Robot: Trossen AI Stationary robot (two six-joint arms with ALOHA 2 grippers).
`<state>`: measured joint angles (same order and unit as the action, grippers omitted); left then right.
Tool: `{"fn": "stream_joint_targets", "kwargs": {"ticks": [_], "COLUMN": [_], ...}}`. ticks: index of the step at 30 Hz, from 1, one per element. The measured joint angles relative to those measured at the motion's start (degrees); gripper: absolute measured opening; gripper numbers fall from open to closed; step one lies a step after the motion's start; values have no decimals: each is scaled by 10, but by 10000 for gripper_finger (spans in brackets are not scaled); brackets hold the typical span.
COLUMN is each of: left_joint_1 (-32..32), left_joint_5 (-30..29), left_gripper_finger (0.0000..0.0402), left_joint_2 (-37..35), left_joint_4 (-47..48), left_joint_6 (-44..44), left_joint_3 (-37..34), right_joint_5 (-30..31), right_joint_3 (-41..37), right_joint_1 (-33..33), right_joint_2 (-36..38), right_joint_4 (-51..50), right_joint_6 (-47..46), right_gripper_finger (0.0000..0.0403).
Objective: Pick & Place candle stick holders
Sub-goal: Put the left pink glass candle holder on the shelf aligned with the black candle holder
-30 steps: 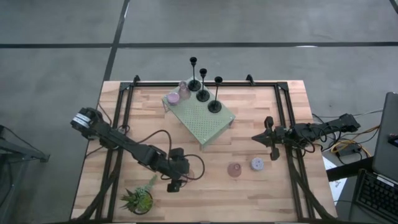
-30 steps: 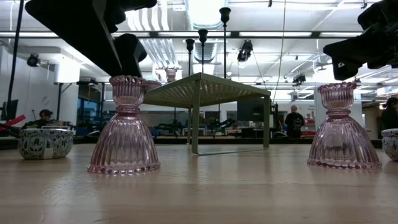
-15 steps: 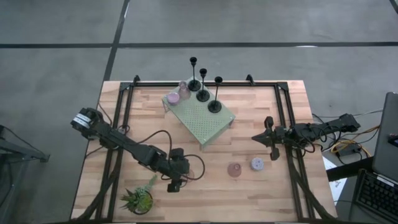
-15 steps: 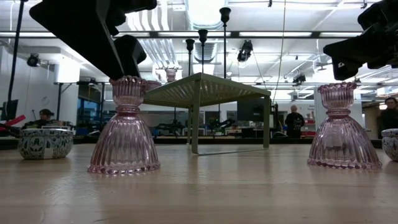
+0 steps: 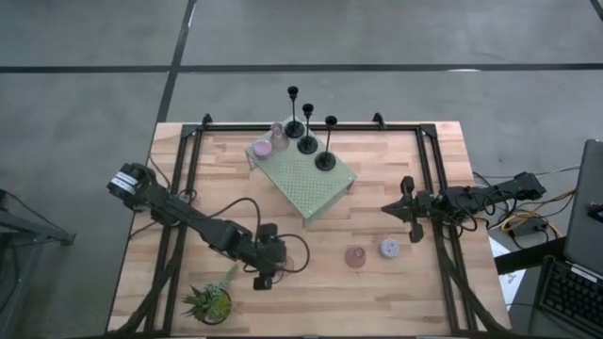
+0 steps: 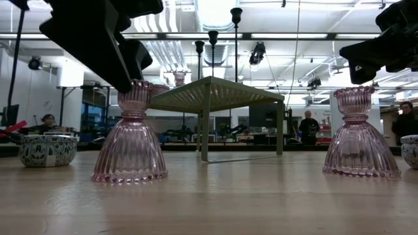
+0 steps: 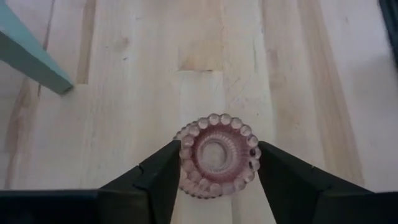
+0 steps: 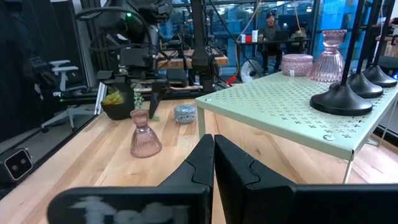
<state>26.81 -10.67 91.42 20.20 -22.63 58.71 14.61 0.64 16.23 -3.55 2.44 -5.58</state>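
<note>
The left gripper (image 5: 264,275) is held over the near part of the table (image 5: 396,151), close to the potted plant (image 5: 209,303), and is pointed down at a slant. A pink glass candle stick holder (image 7: 217,155) is stood upright directly beneath it, so that the holder's long axis is at a slant to the gripper's line of approach and only the beaded top rim and flared base are seen from the left wrist. The two dark fingers (image 7: 155,180) are spread apart, and one is placed on each side of the holder, level with its upper part. Whether the glass is already touched cannot be told, and no clamping is shown. The coming move is judged to be a simple closing of the jaws across the narrow neck, since the holder is centred between them.

The right gripper (image 5: 407,209) is parked well apart at the table's right side with its fingers brought together, so the left arm is by far the nearer one. A second pink holder (image 5: 355,256) and a blue-grey cup (image 5: 389,248) are left standing between the two arms, and the black stemmed holders (image 5: 325,160) are set on the green stand (image 5: 306,184).

Against the frame of a second ago, the left gripper is seen lower in the low view: it was clear above the holder's rim then, and the rim is now overlapped by it. The gripper's jaws are also closer together now; nothing else is changed
</note>
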Motion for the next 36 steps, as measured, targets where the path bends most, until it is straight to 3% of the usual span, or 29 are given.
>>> {"fn": "stream_joint_targets", "kwargs": {"ticks": [27,36], "left_joint_1": [0,-1], "left_joint_5": [-14,-14], "left_gripper_finger": [193,193], "left_joint_2": [-9,-54], "left_joint_4": [-11,-10], "left_joint_6": [5,13], "left_joint_3": [-2,-2], "right_joint_5": [0,0], "right_joint_3": [0,0], "right_joint_1": [0,0], "right_joint_2": [0,0], "right_joint_4": [0,0], "right_joint_6": [0,0], "right_gripper_finger": [8,8]}}
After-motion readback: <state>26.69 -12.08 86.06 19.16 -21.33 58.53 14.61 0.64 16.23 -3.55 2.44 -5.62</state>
